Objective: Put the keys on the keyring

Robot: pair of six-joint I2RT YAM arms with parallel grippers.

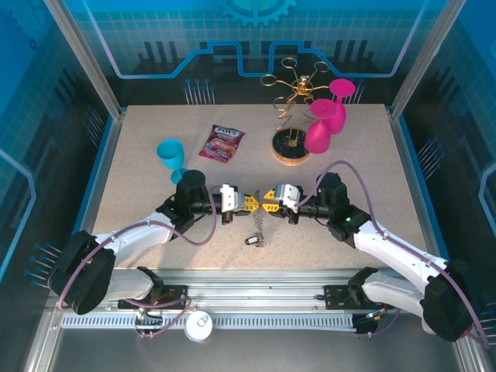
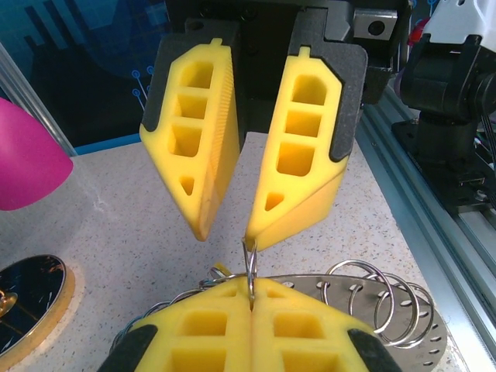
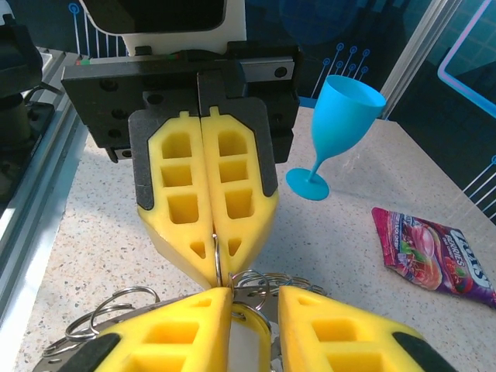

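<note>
Both grippers meet tip to tip over the front middle of the table. My left gripper is shut on a thin split ring standing on edge. That ring belongs to the keyring, a flat grey perforated disc carrying several wire loops, which hangs just below. My right gripper is open, and one fingertip touches the top of the split ring. A white tag in a metal rim hangs well below its fingers. The keys hang as a small metal bunch, too small to tell apart.
A blue goblet and a candy packet stand at the back left. A gold wire rack on a round wooden base holds pink goblets at the back right. The metal rail runs along the near edge.
</note>
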